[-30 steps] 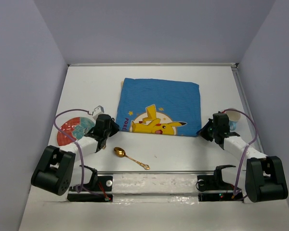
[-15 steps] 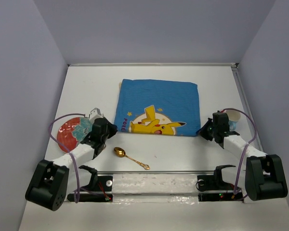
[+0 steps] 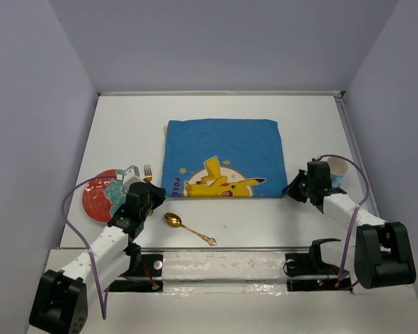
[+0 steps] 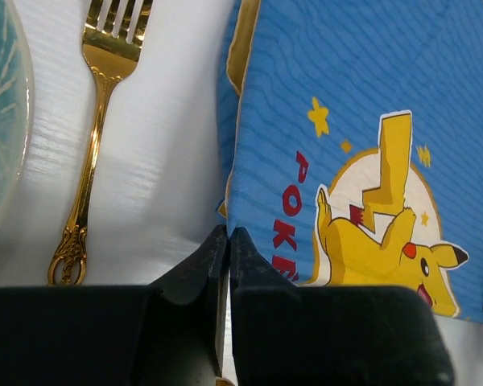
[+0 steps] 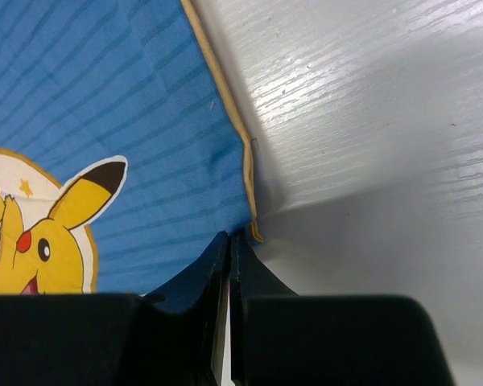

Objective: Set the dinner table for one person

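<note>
Pinching the placemat [image 3: 219,156] at both near corners. Left claw [image 4: 228,238] is clenched, tips together on the near-left hem. Right claw [image 5: 229,241] is clenched on the near-right corner. Red lettering [image 4: 292,201] on the placemat reads "POKE". A yellow Pikachu is printed beside it. Gold fork [image 4: 92,145] lies just left of the placemat, red plate [image 3: 97,195] further left, gold spoon [image 3: 188,228] on its near side, cup [image 3: 338,170] to its right. White tabletop [image 3: 216,104] extends around the placemat on every side.
</note>
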`<state>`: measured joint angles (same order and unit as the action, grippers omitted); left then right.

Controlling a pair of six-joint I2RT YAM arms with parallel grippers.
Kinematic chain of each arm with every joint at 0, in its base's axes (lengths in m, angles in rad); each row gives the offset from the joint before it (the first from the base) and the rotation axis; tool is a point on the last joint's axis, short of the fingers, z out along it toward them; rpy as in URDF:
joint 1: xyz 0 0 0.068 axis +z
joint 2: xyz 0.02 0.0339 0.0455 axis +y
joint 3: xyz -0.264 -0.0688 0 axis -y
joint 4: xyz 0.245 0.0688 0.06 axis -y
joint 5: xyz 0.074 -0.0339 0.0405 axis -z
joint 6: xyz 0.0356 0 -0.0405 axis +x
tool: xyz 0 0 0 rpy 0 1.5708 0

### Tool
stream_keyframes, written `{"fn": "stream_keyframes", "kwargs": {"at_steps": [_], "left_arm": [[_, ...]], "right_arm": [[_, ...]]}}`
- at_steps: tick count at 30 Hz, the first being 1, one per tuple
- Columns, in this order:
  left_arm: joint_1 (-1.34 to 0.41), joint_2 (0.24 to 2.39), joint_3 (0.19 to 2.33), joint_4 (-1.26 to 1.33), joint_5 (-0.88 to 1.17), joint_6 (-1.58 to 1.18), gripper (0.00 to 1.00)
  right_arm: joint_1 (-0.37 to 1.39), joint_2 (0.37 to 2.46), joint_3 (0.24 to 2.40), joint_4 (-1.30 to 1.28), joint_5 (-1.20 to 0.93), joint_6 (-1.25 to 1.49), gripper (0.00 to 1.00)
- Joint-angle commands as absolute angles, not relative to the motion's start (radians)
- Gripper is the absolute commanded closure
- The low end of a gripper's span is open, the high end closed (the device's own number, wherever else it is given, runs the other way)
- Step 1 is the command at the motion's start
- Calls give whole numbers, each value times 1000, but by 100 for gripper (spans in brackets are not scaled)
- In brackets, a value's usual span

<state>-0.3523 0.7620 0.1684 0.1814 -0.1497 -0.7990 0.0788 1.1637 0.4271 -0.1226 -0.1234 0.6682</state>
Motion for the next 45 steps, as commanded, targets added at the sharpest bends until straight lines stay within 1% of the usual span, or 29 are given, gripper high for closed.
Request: {"fn": "stream_keyframes", "kwargs": {"at_steps": [1,4,5,6,7,8,9,10,11,12,13,14,15,16,18,20,22,24,26,27,29,30,32,33,36,37,39,42,45], "left_arm": [[-351,784,170,192,-179,-793,85],[-351,779,170,193,-184,-793,73],[-351,766,173,192,-189,-793,64],[-351,758,176,184,-195,-792,58],[-350,749,181,178,-199,-788,44],[-351,730,195,169,-213,-785,37],[-351,724,207,154,-218,-779,29],[-351,716,219,143,-221,-766,17],[-350,709,251,135,-225,-756,10],[-351,707,273,120,-227,-746,3],[-351,706,297,111,-229,-721,1],[-351,704,348,95,-227,-707,1],[-350,700,401,89,-219,-680,1],[-351,699,402,83,-219,-680,1],[-351,689,483,71,-195,-640,1],[-351,669,556,69,-160,-599,1],[-351,657,603,64,-138,-574,1],[-351,635,666,63,-106,-536,1],[-351,615,704,58,-88,-511,1],[-351,608,742,51,-71,-483,1],[-351,585,776,34,-75,-460,1],[-351,578,808,12,-83,-448,1],[-350,554,848,2,-97,-401,1],[-351,545,860,2,-98,-384,1],[-351,500,894,-25,-100,-322,1],[-350,476,900,-20,-106,-298,1],[-350,450,897,-8,-110,-263,1],[-351,404,856,37,-164,-200,1],[-350,367,807,58,-222,-166,1]], "right_arm": [[78,1141,443,-127,-163,644,92],[78,1143,431,-126,-178,643,91],[78,1149,430,-126,-181,641,90],[78,1149,425,-124,-186,640,86],[78,1150,423,-121,-196,638,83],[78,1150,423,-120,-201,637,79],[78,1144,423,-120,-202,635,71],[78,1138,428,-121,-199,621,67],[78,1132,433,-126,-195,615,64],[78,1111,440,-147,-189,608,54],[78,1097,460,-161,-181,603,48],[78,1080,471,-170,-183,598,42],[78,1043,494,-192,-184,588,31],[78,1025,508,-205,-187,584,26],[78,982,531,-227,-195,580,18],[78,919,555,-232,-236,589,13],[78,893,574,-210,-311,610,11],[121,876,592,-166,-356,644,10],[181,885,612,-88,-362,702,9],[278,914,649,-53,-307,722,9],[394,963,698,-22,-240,735,9],[490,1036,721,-8,-221,739,11],[581,1127,794,87,-180,758,12],[660,1223,854,122,-161,759,16],[768,1380,966,152,-112,756,19],[823,1479,1044,173,-97,750,21],[892,1617,1121,201,-65,749,26],[939,1744,1268,216,-51,764,30],[992,1897,1408,239,-44,779,32]]}}
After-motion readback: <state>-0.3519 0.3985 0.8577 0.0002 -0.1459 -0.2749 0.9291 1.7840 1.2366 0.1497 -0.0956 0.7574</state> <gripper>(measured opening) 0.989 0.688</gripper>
